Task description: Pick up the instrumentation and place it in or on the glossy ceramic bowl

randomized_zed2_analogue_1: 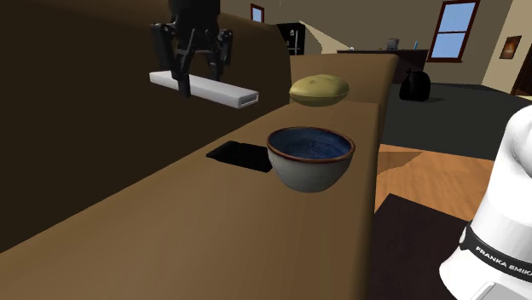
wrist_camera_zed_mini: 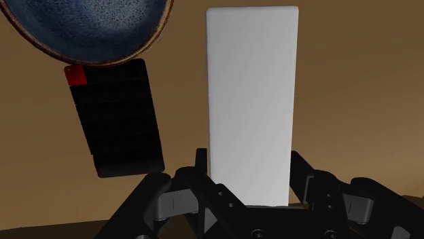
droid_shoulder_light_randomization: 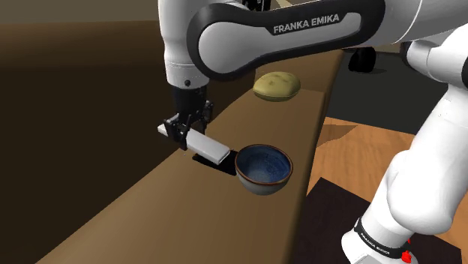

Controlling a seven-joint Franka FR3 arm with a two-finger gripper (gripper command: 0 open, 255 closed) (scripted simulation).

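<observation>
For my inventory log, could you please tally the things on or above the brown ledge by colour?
White flat rectangular bar: 1
Blue glazed bowl: 1
Black flat slab with red corner: 1
Yellowish rounded lump: 1
Total: 4

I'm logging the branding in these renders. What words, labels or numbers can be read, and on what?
"FRANKA EMIKA": on the arm's upper link.
"FRANKA EMIK", cut off at the picture's edge: on the arm's black band.
That band's print in the shoulder view: too small to read.
No text on the white bar or the bowl.
</observation>
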